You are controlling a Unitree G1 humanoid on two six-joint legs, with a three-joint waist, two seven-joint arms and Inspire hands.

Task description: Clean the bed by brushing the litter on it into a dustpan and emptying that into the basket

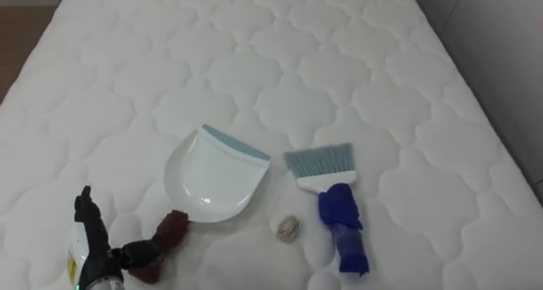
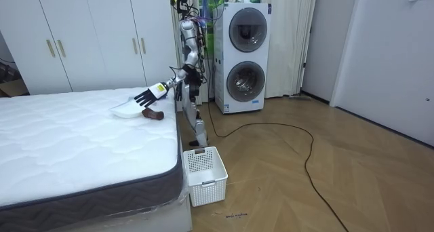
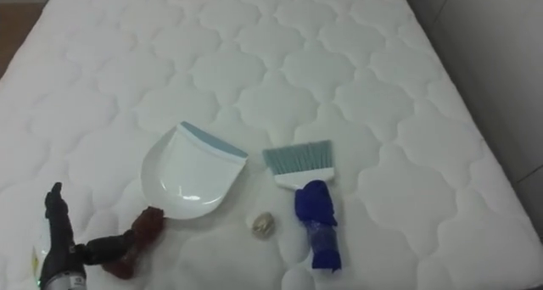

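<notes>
Currently I see the robot standing at the side of the bed, with the two stacked laundry machines just behind it and a white basket on the floor near its feet. On the quilted white mattress lies a white dustpan with a blue lip, its dark reddish handle pointing toward the robot. To its right lies a brush with pale blue bristles facing away from the robot and a deep blue grip. A small crumpled scrap sits between the pan and the brush, close to both but apart from each.

My left hand hangs low over the mattress at the near left. Its fingers are stretched out straight and spread, pointing forward to the left of the dustpan's handle, with the thumb sticking out to the right over it. I cannot tell whether the thumb actually touches the handle.
</notes>
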